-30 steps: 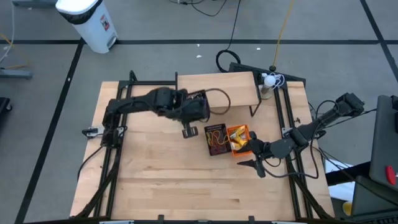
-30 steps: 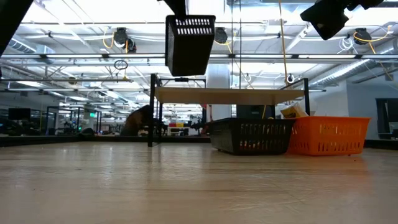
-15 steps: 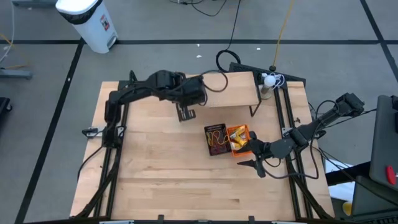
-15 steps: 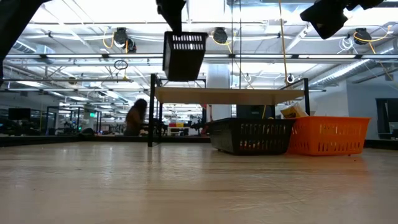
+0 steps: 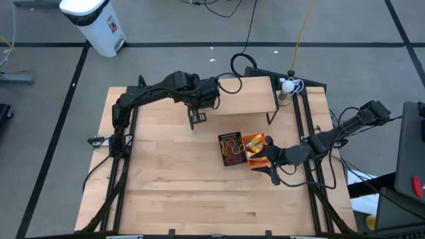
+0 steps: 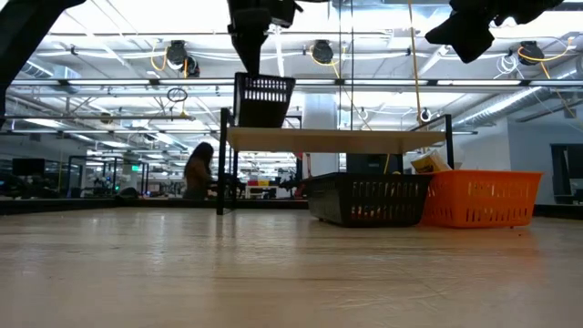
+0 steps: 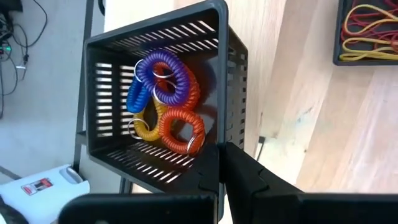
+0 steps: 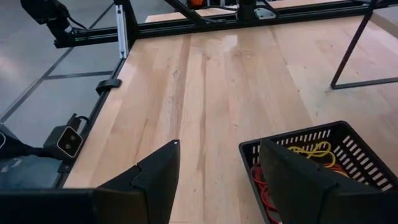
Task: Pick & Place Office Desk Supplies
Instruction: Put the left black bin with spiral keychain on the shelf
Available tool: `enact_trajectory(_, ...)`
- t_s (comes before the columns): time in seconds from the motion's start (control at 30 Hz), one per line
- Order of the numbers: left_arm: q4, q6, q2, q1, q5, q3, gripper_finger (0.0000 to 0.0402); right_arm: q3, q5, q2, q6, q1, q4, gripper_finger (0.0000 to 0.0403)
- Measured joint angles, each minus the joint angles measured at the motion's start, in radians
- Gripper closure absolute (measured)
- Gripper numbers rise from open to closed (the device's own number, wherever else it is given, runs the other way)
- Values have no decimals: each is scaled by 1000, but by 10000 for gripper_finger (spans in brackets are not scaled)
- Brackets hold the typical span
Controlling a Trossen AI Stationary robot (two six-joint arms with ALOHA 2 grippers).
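Observation:
My left gripper [image 6: 250, 56] is shut on a small black slatted basket [image 6: 264, 100] and holds it high above the table by the left end of the raised wooden shelf [image 5: 232, 93]. In the left wrist view the basket [image 7: 155, 106] holds blue, purple, red, orange and yellow coil rings [image 7: 165, 102]. It also shows in the high view [image 5: 198, 118]. My right gripper [image 5: 272, 167] is open and empty beside the orange basket [image 5: 256, 147]. That basket stands against a black basket of red and yellow elastic loops [image 5: 230, 149]. My left gripper pinches the small basket's side wall at its rim, near a corner [image 7: 214, 155], with a finger [image 7: 249, 180] on the wall's outer side. The fingers come from above, pointing down. The basket hangs below them, tipped with its open mouth toward the wrist, clear of the table.
The shelf stands on black legs [image 6: 221, 173] at the table's far middle. The black basket [image 6: 369, 199] and the orange basket [image 6: 478, 199] stand in front of its right part. Bare wood [image 5: 172, 186] lies near and left. A person [image 6: 199, 169] shows far behind the table.
My left gripper has carried the small basket toward the table's far edge, from just in front of the shelf's left end to beside it; the basket stays hanging below it. My right gripper has shifted a little toward the orange basket.

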State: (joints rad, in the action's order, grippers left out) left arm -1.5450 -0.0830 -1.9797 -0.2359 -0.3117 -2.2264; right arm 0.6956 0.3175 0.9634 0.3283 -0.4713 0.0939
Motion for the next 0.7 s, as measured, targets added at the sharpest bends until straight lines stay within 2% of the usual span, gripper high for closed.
enact_trajectory(0.33, 65, -47, -1, -3, 0, 85, 398, 0, 0, 0, 0, 0, 1, 193)
enact_trajectory(0.7, 132, -45, -1, -5, 84, 138, 385, -26, -4, -1, 1, 0, -31, 193)
